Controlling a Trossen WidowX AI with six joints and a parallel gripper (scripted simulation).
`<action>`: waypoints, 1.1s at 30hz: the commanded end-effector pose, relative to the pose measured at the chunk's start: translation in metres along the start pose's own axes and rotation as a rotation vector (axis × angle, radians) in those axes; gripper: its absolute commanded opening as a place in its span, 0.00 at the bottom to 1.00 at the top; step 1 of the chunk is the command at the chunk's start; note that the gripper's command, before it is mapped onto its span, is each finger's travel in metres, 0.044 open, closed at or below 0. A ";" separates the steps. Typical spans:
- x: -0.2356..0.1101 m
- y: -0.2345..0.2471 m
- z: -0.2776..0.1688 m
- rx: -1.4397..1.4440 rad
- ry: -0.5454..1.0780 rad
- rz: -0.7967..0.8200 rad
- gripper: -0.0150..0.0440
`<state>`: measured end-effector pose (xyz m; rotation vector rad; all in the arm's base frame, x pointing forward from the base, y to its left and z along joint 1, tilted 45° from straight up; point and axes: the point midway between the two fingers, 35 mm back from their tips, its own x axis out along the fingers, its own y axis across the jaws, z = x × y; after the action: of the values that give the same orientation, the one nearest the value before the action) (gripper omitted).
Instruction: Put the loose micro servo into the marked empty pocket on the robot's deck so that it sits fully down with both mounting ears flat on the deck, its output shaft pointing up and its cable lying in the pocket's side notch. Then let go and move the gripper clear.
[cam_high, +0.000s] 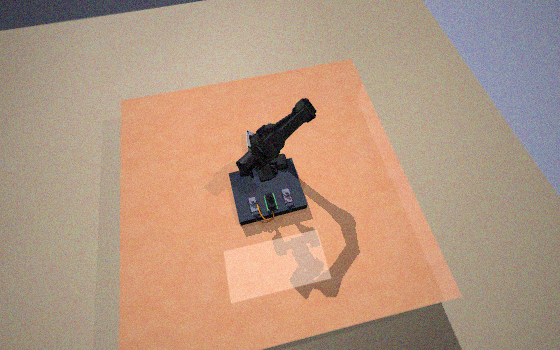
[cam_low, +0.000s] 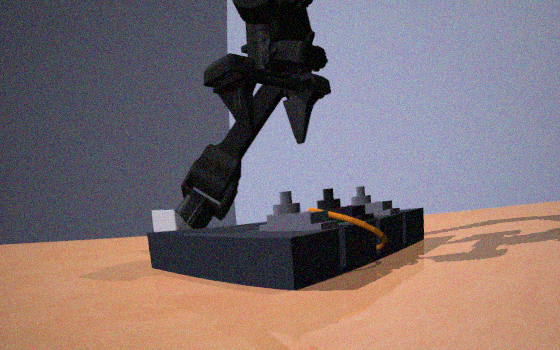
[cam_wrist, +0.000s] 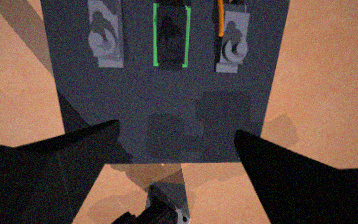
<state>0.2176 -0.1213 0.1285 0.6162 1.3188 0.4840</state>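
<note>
The black servo (cam_high: 270, 201) sits in the green-edged pocket (cam_wrist: 171, 35) at the middle of the deck (cam_high: 250, 184), between 2 grey servos (cam_high: 252, 203) (cam_high: 287, 196). In the exterior view its shaft (cam_low: 328, 194) points up, level with its neighbours' shafts. An orange cable (cam_low: 356, 222) arcs from the servo over the deck's front edge and down its side; whether it lies in the notch cannot be told, nor whether the ears rest flat. The deck lies on an orange wooden tabletop (cam_high: 60, 100); a paler rectangle (cam_high: 255, 272) marks the tabletop just in front of the deck.

The arm (cam_high: 280, 132) rises steeply from its base at the deck's rear and folds back over itself, with the gripper (cam_low: 270, 117) pointing down, well above the deck and apart from the servo. The exterior view cuts off the arm's upper links, and the top view hides the rear of the deck under the arm. In the wrist view the 2 fingers stand wide, framing the deck's near edge, with nothing between them.
</note>
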 end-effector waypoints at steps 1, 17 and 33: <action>-0.003 0.004 -0.013 -0.012 0.007 0.004 1.00; -0.044 0.002 -0.009 -0.010 -0.108 -0.131 1.00; -0.044 0.002 -0.009 -0.010 -0.108 -0.131 1.00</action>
<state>0.2011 -0.1474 0.1609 0.5314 1.2380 0.3505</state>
